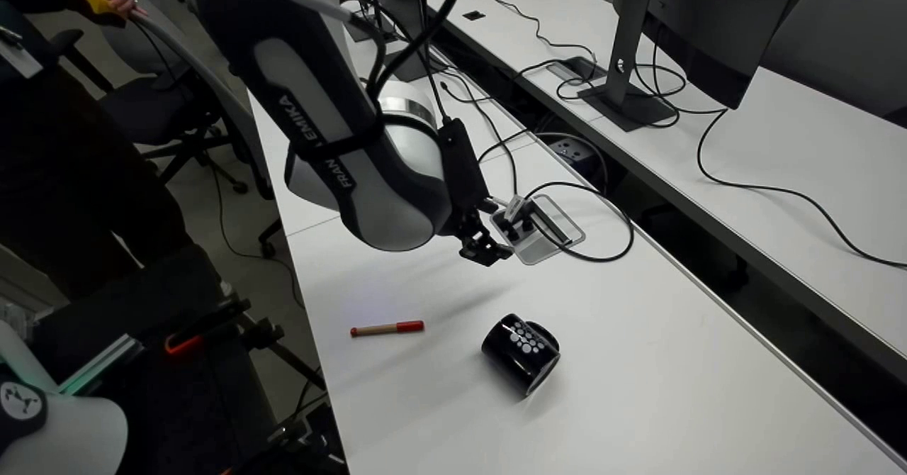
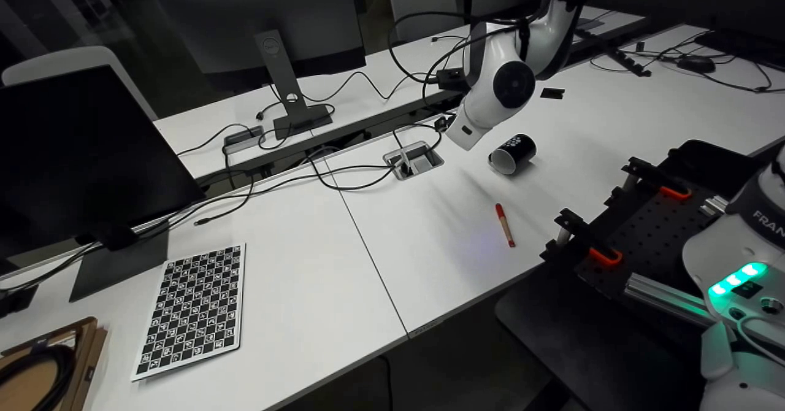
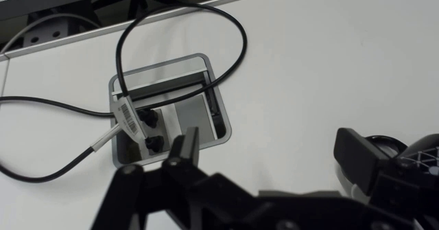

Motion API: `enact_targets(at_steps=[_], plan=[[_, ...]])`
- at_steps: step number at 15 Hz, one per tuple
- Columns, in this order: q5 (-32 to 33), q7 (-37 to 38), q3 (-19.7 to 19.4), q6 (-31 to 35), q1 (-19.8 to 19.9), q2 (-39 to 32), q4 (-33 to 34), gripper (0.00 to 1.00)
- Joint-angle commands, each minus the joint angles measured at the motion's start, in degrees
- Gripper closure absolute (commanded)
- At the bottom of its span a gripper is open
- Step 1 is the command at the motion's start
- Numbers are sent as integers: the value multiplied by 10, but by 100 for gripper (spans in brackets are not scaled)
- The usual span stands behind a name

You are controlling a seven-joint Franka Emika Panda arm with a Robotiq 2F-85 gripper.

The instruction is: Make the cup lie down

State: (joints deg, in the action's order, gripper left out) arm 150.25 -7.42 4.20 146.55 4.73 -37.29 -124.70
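The cup (image 1: 521, 353) is a black mug with a white dot print. It lies on its side on the white table in both exterior views, its pale open mouth showing in an exterior view (image 2: 513, 154). My gripper (image 1: 489, 254) is above the table, apart from the cup, near the cable box. In the wrist view my gripper (image 3: 267, 137) has its fingers wide apart with only bare table between them. Part of the cup (image 3: 420, 154) shows at the right edge there, mostly hidden behind the right finger. The gripper is mostly hidden by the arm in an exterior view.
A red pen (image 1: 388, 328) lies on the table near the cup. A recessed cable box (image 3: 224, 135) with a looping black cable (image 3: 245, 41) sits by the table's edge. Monitors (image 2: 264, 30), a checkered board (image 2: 193, 310) and a dark mount (image 2: 644, 221) are around.
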Motion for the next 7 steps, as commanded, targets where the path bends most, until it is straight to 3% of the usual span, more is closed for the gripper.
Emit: enact_targets(at_steps=[1, 7], plan=[[-3, -4, 5, -25, -30, 20, -3, 0], [-7, -4, 0, -18, -37, 12, 4, 0]])
